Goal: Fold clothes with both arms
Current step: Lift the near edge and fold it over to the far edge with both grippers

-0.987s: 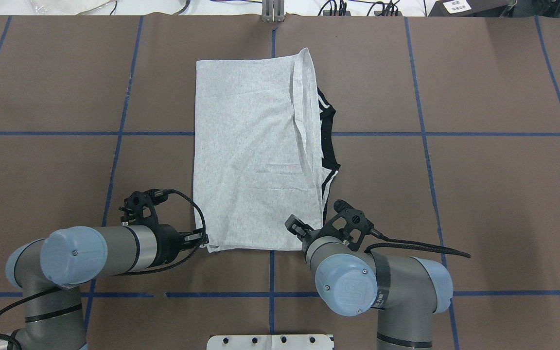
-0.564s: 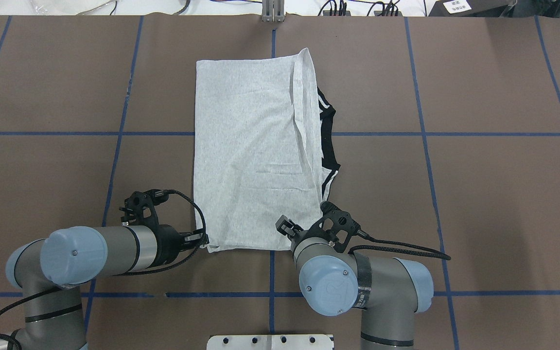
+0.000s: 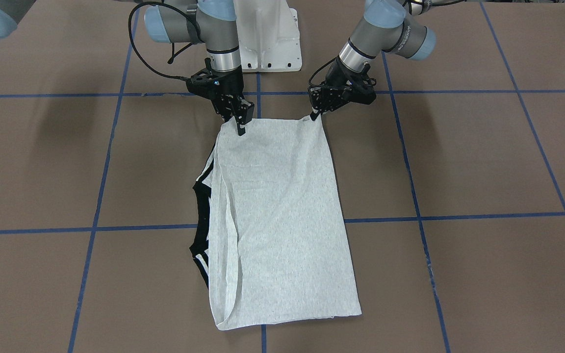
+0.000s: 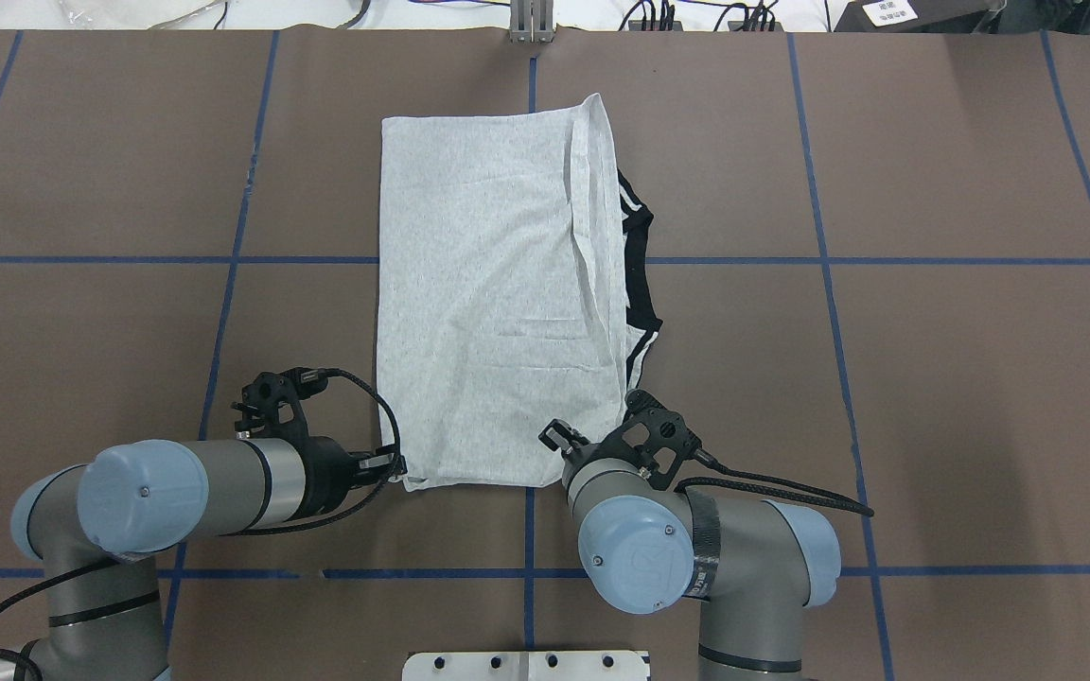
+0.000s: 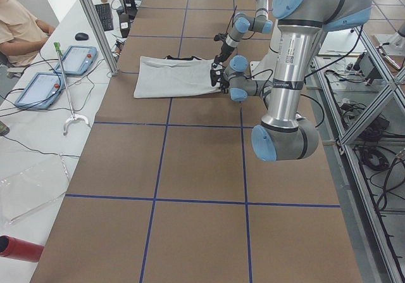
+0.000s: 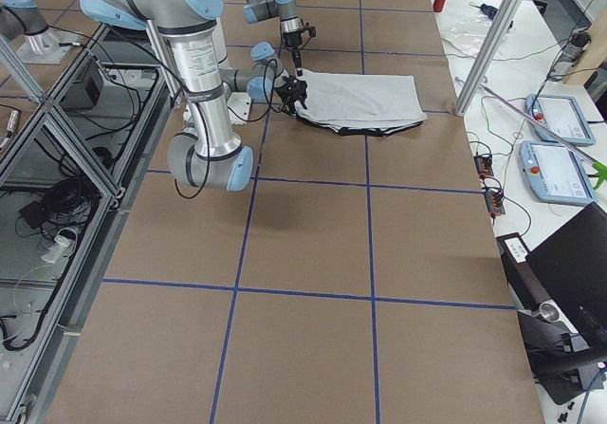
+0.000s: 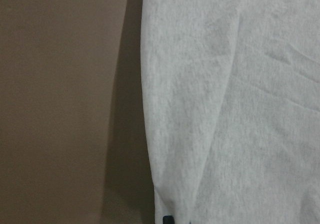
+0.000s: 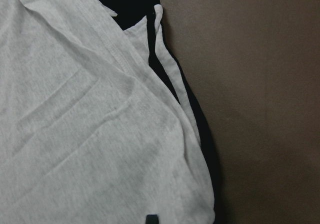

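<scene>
The light grey T-shirt (image 4: 488, 284) lies folded lengthwise in a long strip on the brown table, with its black striped trim (image 4: 638, 274) sticking out on its right side. The print is hidden. My left gripper (image 4: 398, 470) is shut on the shirt's near-left corner, which the front view (image 3: 318, 116) shows slightly raised. My right gripper (image 4: 559, 437) is closing on the near edge, close to the near-right corner (image 3: 240, 128). Each wrist view shows one fingertip (image 7: 168, 219) (image 8: 151, 218) on the grey cloth.
The white pedestal base (image 3: 265, 34) stands just behind the shirt's near edge. Blue tape lines (image 4: 819, 260) cross the brown table cover. A metal bracket (image 4: 531, 24) sits at the far edge. An operator (image 5: 19, 26) and tablets (image 5: 76, 58) are beyond the far side.
My right arm has swung left and in, bringing its gripper along the shirt's near edge. The left arm and the shirt have not moved.
</scene>
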Controlling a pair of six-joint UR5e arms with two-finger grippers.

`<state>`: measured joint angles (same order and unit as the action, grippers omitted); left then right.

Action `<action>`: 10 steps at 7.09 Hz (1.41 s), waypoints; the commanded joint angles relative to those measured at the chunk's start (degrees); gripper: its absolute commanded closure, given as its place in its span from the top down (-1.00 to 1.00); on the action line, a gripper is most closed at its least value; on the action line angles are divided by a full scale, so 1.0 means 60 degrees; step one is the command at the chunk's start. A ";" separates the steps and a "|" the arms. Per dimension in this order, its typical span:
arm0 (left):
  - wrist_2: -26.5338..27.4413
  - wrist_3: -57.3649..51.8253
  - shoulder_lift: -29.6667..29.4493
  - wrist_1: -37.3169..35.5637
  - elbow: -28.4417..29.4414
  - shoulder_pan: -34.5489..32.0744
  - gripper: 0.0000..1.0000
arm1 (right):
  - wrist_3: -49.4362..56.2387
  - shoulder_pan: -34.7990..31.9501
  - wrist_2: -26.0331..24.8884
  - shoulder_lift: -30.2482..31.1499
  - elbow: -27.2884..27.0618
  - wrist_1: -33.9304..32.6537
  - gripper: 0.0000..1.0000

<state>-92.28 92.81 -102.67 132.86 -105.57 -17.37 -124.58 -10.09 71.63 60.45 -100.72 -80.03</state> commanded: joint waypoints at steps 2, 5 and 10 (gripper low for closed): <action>-0.0044 -0.0014 -0.0013 0.0006 -0.0201 -0.0005 -1.00 | -0.0184 -0.0062 -0.0321 0.0003 -0.0247 -0.0035 -1.00; -0.0892 -0.0102 0.0163 -0.1580 -0.2580 -0.0195 -1.00 | -0.0184 0.0154 -0.0293 0.0164 -0.3224 -0.2803 -1.00; -0.1583 -0.0117 -0.0317 -0.5107 -0.4709 -0.0267 -1.00 | 0.0209 0.0647 -0.0322 -0.0900 -0.4819 -0.6108 -1.00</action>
<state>-101.69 92.23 -103.03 103.24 -137.45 -18.55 -124.79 -3.42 69.80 57.90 -136.64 -119.57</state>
